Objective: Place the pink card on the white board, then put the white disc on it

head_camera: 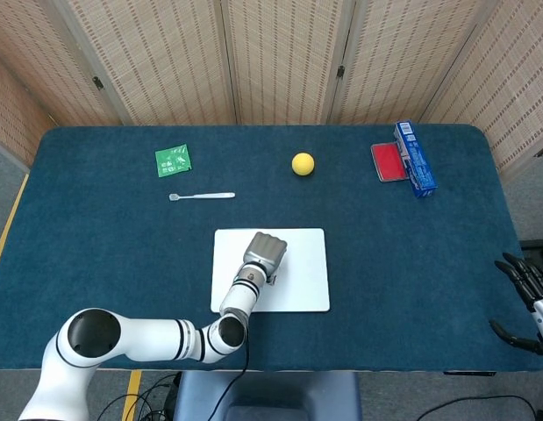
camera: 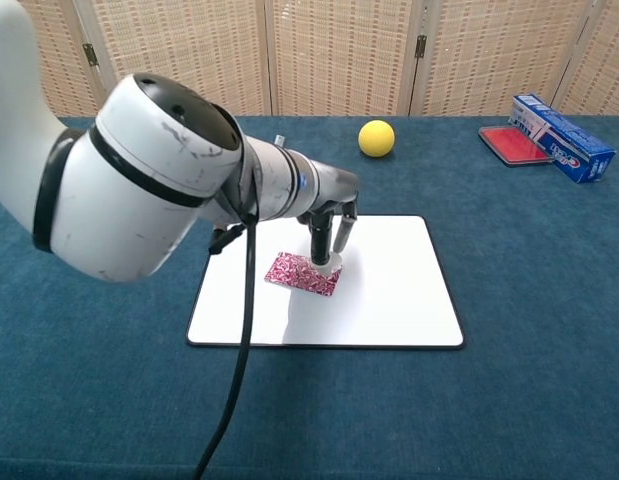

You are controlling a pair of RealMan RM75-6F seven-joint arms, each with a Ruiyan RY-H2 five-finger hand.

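Note:
The white board lies in the near middle of the blue table. On it, left of centre, lies the pink patterned card; the head view hides the card under my left hand. My left hand points down and pinches the small white disc at its fingertips. The disc sits at the card's right edge, and whether it touches the card is unclear. My right hand hangs at the table's far right edge with its fingers apart, holding nothing.
At the back of the table lie a yellow ball, a blue toothpaste box beside a red case, a green packet and a white toothbrush. My left arm fills the left of the chest view.

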